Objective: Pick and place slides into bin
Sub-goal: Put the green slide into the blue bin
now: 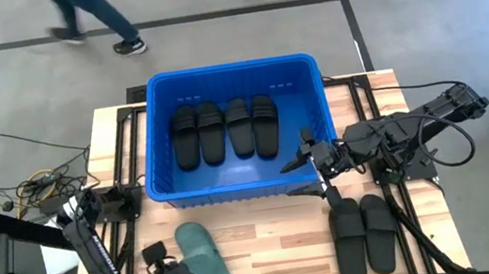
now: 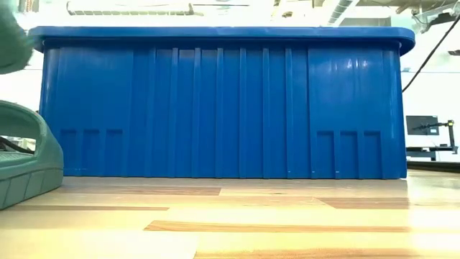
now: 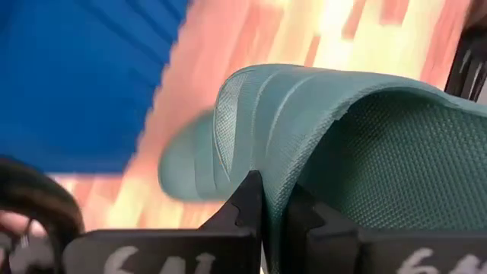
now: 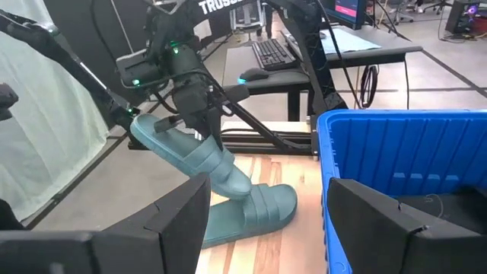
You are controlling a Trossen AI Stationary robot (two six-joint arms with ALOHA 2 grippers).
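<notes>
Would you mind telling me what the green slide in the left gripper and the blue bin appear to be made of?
Green slide: likely soft rubber or foam, matte, with a fine textured footbed and ribbed strap. Bin: apparently rigid moulded plastic, slightly glossy, with ribbed walls and a rolled rim.

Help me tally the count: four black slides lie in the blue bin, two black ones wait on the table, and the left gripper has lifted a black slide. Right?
Not quite: the slide in the left gripper is the sage green slide, as the right wrist view shows. The rest stands.
</notes>
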